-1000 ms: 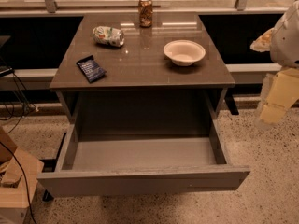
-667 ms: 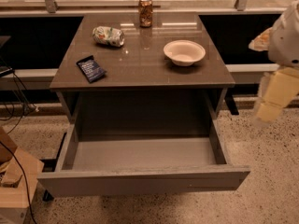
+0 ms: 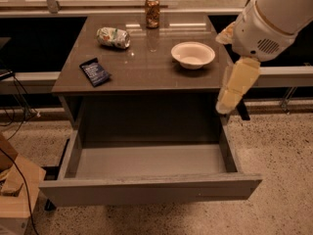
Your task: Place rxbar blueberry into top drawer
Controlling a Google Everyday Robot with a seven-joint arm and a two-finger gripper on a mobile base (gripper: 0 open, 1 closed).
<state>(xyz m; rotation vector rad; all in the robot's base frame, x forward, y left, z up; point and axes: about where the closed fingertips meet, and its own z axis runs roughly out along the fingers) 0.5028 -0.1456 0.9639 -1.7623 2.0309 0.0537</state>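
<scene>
Far out on the left, well away from the claw, a light brown cardboard box (image 3: 14, 190) sits on the speckled floor with dark cables (image 3: 14, 116) trailing above it. Moving in, here's the rxbar blueberry, a small flat bar in a dark navy wrapper with pale print (image 3: 95, 72), lying flat on the glossy grey-brown tabletop (image 3: 146, 67) near its front left corner, well to the left of the claw and a little higher in view, so it's on the table and not in the claw. Behind it, farther from the claw, a crushed silvery-green can (image 3: 113, 37) lies on its side. Below the tabletop the top drawer, a wide shallow grey box with a plain flat front panel (image 3: 146, 192), is pulled out, its bare grey floor showing, lower than the claw and mostly to its left. At the table's back edge stands an upright brown drink can (image 3: 152, 12). A round white bowl (image 3: 192, 54) sits just left of the claw and above it. And the cream-coloured gripper (image 3: 226, 103) hangs pointing down beside the table's front right corner, over the drawer's right wall, under the white arm (image 3: 271, 18); it's open.
</scene>
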